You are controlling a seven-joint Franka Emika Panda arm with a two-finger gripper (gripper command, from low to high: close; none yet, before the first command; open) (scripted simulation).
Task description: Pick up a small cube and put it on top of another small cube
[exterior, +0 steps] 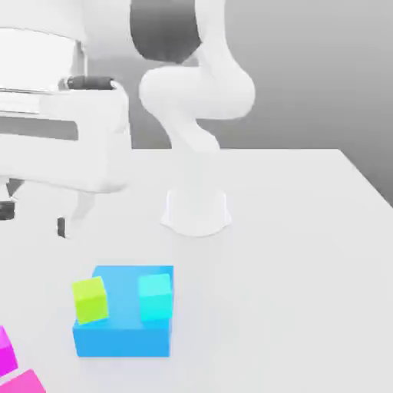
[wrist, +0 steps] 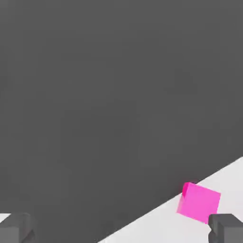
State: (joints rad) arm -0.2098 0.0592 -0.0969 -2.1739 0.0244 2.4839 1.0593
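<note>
Pincer (exterior: 34, 218) of the white robot arm (exterior: 170, 84) hangs above the pale, smooth bench (exterior: 292, 269) toward the exterior view's left, and you have it spread wide with nothing between its tips. Your small bright magenta cube (exterior: 6, 353) sits at the exterior view's left edge, low down, partly cut off by the frame. Just beside it, nearer the bottom edge, you can see a hot-pink block (exterior: 24, 384), also cut off. To the exterior view's right of these lies a big flat blue block (exterior: 123, 338). In that view you see a small lime-green cube (exterior: 90, 300) at the blue block's left side, turned slightly, and a small cyan cube (exterior: 155, 297) at its right side, the two apart. In the hand view, a pink cube (wrist: 199, 203) shows near one fingertip (wrist: 227, 228).
</note>
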